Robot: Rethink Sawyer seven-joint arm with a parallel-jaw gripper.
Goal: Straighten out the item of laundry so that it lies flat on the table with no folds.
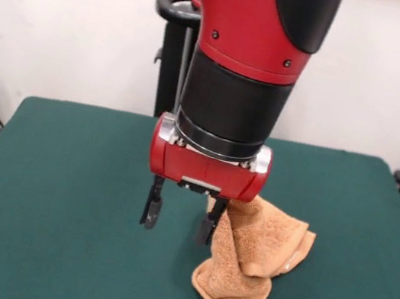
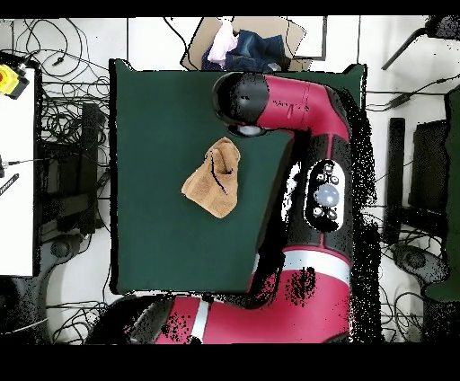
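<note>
The orange-tan towel lies crumpled and folded over itself on the green table, toward its front right in the front view. My gripper hangs well above the table, immediately left of the towel, and is open with nothing between its fingers. In the front view its right finger appears at the towel's edge; it does not touch. In the overhead view the towel is a bunched lump near the middle of the table, and the arm's wrist hides the gripper.
A black stand rises behind the table's far edge. A cardboard box with clothes sits just beyond one table edge. Cables lie on the floor beside a white bench. Green cloth is bare left of the gripper.
</note>
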